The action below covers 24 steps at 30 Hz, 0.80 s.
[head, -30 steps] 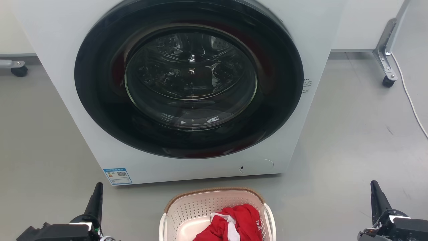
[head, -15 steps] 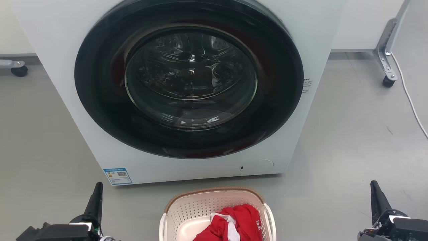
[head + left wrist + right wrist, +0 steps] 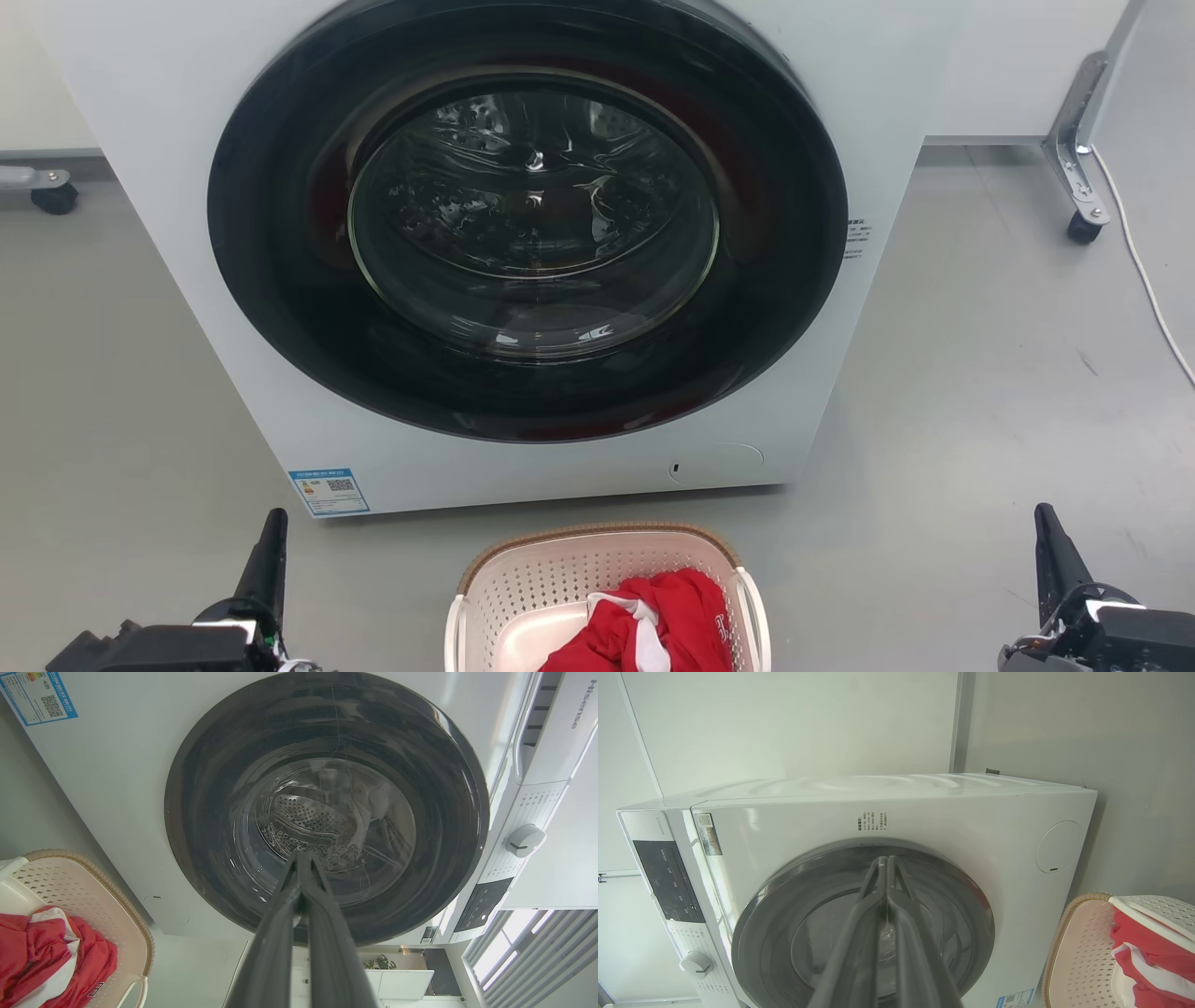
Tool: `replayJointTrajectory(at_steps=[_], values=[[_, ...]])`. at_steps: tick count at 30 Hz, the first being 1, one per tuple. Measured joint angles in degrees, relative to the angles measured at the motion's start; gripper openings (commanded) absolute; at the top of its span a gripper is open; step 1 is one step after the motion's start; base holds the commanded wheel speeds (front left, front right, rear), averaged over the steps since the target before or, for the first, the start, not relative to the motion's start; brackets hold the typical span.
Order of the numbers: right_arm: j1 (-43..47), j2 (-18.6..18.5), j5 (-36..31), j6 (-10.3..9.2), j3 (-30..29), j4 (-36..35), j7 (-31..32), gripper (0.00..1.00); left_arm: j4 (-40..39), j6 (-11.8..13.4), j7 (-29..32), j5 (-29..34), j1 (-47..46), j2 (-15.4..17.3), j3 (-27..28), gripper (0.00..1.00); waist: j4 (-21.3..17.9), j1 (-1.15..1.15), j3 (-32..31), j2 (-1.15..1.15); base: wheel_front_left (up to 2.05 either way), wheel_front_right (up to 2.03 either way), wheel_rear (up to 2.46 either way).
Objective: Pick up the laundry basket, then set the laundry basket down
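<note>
Perforated cream plastic basket (image 3: pixel 541 579), filled with soft red cloth (image 3: pixel 681 607). Washer door (image 3: pixel 532 215) made of glossy dark glass. Floor (image 3: pixel 980 373) finished matt.

the laundry basket (image 3: pixel 551 583) is cream plastic with perforated walls, a brown woven-look rim and white side handles. it sits upright on the grey floor (image 3: pixel 934 420), near the front of the washing machine (image 3: pixel 140 93) but apart from it, with a crumpled red and white garment (image 3: pixel 672 616) inside.

washing machine (image 3: pixel 868 93), white, round dark door (image 3: pixel 532 219) shut | blue label (image 3: pixel 329 492) at lower-left front | white cable (image 3: pixel 1144 271) on grey floor (image 3: pixel 980 373)
</note>
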Motion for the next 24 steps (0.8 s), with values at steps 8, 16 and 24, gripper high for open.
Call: replayJointTrajectory(at_steps=[8,16,24], values=[[0.0,0.0,0.0,0.0,0.0,0.0,0.0,0.0,0.02,0.0,0.0,0.0,0.0,0.0,0.0,0.0,0.0,0.0,0.0,0.0,0.0,0.0,0.0],[-0.01,0.0,0.0,0.0,0.0,0.0,0.0,0.0,0.04,0.0,0.0,0.0,0.0,0.0,0.0,0.0,0.0,0.0,0.0,0.0,0.0,0.0,0.0],[-0.01,0.0,0.0,0.0,0.01,0.0,0.0,0.0,0.05,-0.01,0.0,0.0,-0.01,0.0,0.0,0.0,0.0,0.0,0.0,0.0,0.0,0.0,0.0]])
